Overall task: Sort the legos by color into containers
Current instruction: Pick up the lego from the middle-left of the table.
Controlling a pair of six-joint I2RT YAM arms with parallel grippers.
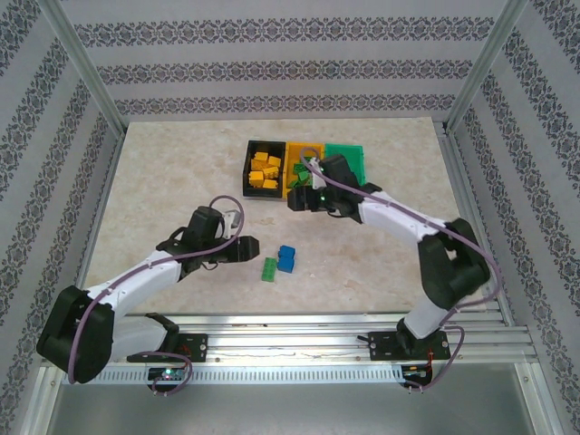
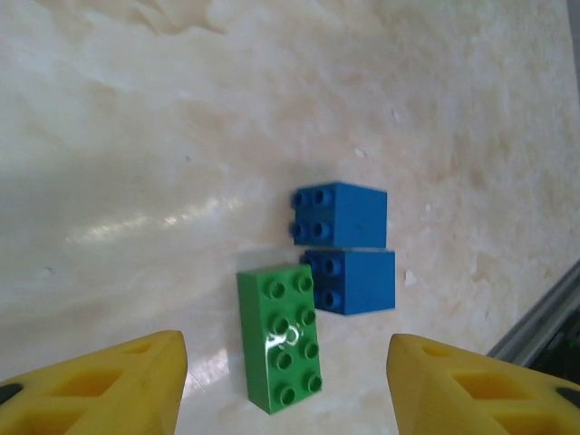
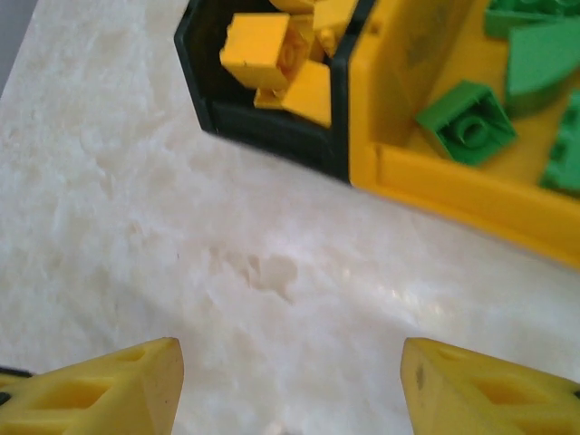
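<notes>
On the table lie a green lego [image 2: 281,335] [image 1: 270,269] and two blue legos [image 2: 344,216] [image 2: 355,281], side by side [image 1: 287,258]. My left gripper [image 2: 285,390] [image 1: 252,249] is open just left of them; the green lego shows between its yellow fingertips, ungripped. The containers stand in a row at the back: the black one [image 1: 246,172] [image 3: 263,122] holds yellow legos [image 3: 272,54], the yellow-orange one [image 1: 292,188] [image 3: 471,186] holds green legos [image 3: 467,122], and the green one [image 1: 352,156] is beside them. My right gripper [image 3: 290,390] [image 1: 304,201] is open over bare table in front of the bins, holding nothing.
The marble-patterned table is fenced by aluminium posts [image 1: 86,63] and patterned walls. A metal rail [image 2: 544,322] [image 1: 299,331] runs along the near edge by the arm bases. The right arm [image 1: 399,217] reaches across the table's right half toward the bins.
</notes>
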